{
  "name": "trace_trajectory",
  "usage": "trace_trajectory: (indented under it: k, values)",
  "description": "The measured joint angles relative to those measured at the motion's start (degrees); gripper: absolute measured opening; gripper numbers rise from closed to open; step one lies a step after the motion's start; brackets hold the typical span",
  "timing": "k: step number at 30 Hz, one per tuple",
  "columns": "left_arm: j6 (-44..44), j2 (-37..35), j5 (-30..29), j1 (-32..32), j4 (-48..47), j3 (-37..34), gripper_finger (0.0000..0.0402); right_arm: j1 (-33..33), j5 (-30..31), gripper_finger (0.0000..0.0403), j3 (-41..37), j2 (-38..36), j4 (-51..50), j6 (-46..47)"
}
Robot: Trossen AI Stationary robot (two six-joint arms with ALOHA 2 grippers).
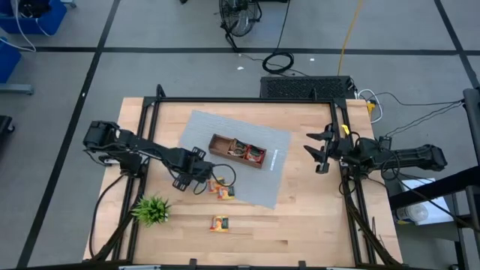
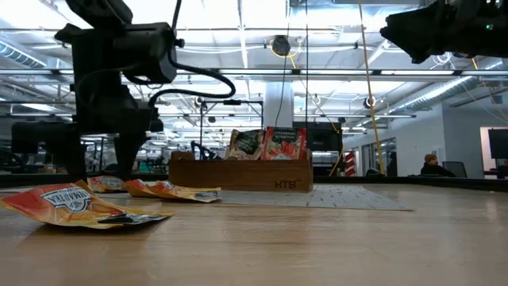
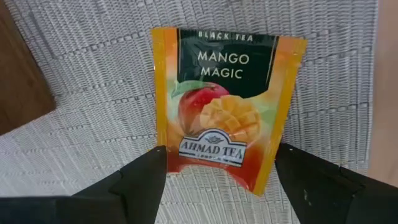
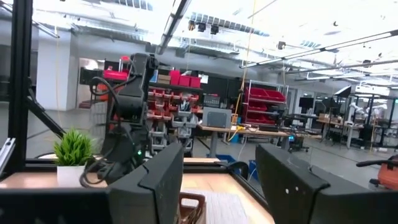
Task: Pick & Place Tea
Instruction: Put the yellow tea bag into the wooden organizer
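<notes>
Pale butcher-block table (image 1: 300, 217) with a grey woven mat (image 1: 277, 161) laid askew on it fills the scene, a black frame running along its edges. Low over the mat's near-left part, the left gripper (image 1: 196, 177) has its dark fingers (image 3: 140, 177) spread apart on either side of an orange-yellow mango black-tea sachet (image 3: 224, 106) lying flat on the weave; nothing is pinched yet. Just beside it lie more small orange sachets (image 1: 223, 189), and another sachet (image 1: 218, 223) rests alone on the bare wood nearer the front edge. Further in, the brown wooden compartment tray (image 1: 237, 150) already holds several sachets standing upright, so I judge the job partly done, with at least these few loose ones left. A small green spiky plant (image 1: 152, 209) stands near the left arm's elbow, the one thing to avoid when swinging. The right gripper (image 1: 321, 154) waits raised at the table's right edge, fingers apart and empty, well clear; the mat between it and the tray lies open.
</notes>
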Motion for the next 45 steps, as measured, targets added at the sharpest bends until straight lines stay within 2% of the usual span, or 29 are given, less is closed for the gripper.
trace_trajectory:
  k: [5,9,12,16,23,25,31,37,40,45]
  values:
    - [1.3,1.9,-1.8,1.1,0.4,0.3,0.0296,0.0,0.0,0.0185,-0.2,0.0,-0.2,0.5]
    - [1.7,2.5,-0.4,1.5,1.1,0.2,0.0295,0.0,0.0,0.0185,-0.2,0.0,-0.4,0.5]
    - [2.4,2.6,0.7,1.5,1.2,0.2,0.0278,0.0,0.1,0.0185,-0.2,0.1,-0.7,0.5]
    - [2.5,2.6,2.1,1.5,1.2,0.1,0.0218,0.0,0.1,0.0185,-0.2,0.1,-1.1,0.5]
    - [-1.9,2.7,3.8,1.6,1.5,0.0,0.0051,0.0,0.1,0.0185,-0.2,0.1,-1.0,0.5]
    - [-5.0,2.7,3.6,1.7,1.6,0.0,0.002,0.0,0.1,0.0185,-0.2,0.1,-1.0,0.5]
    - [-16.5,1.5,1.8,0.5,0.4,1.0,0.0017,0.0,0.1,0.0185,-0.2,0.1,-0.9,0.5]
    - [-22.2,-4.3,-7.1,-1.6,0.7,6.4,0.0017,0.0,0.1,0.0185,-0.2,0.1,-0.9,0.5]
    - [-25.9,-6.8,-10.9,-1.0,9.8,7.1,0.0017,0.0,0.1,0.0185,-0.2,0.1,-0.9,0.5]
    - [-33.3,-7.5,-16.3,2.2,28.5,3.5,0.0017,0.0,0.1,0.0185,-0.2,0.1,-1.4,0.5]
